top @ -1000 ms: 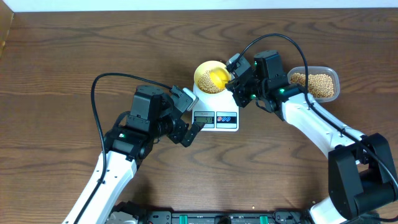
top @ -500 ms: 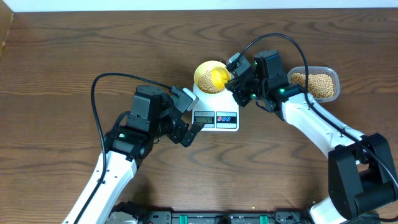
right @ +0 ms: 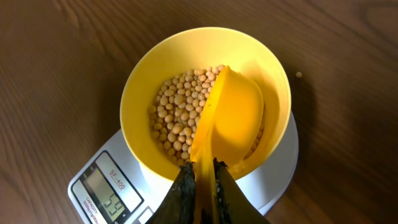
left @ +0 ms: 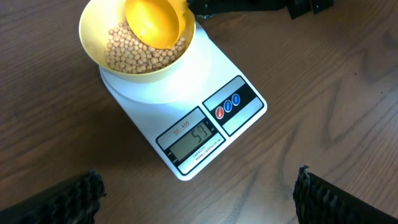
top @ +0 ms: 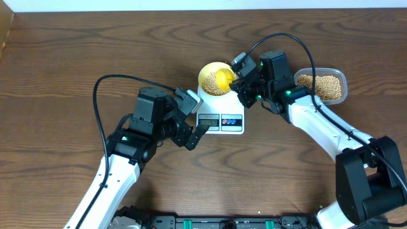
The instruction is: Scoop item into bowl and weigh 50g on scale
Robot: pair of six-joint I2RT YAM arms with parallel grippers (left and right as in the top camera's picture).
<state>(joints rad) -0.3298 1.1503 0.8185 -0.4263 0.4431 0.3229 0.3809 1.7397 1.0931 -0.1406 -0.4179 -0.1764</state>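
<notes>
Hovering at the left, the left gripper point(top: 194, 118) hangs with its jaws wide apart and empty, just short of the scale point(left: 208, 68) at mid-table. On the scale's platform stands the bowl point(left: 93, 53), holding a layer of beans point(left: 134, 55). A yellow scoop point(left: 154, 22) lies tipped inside the bowl, its handle pinched by the right gripper point(right: 205, 186). Farther right, a clear tub point(top: 343, 79) holds more beans. Over the last second nothing visibly shifts from overhead, and the scoop looks emptied. The display point(left: 194, 139) reads fifty-something, last digit unclear, so the target is likely met or slightly passed.
</notes>
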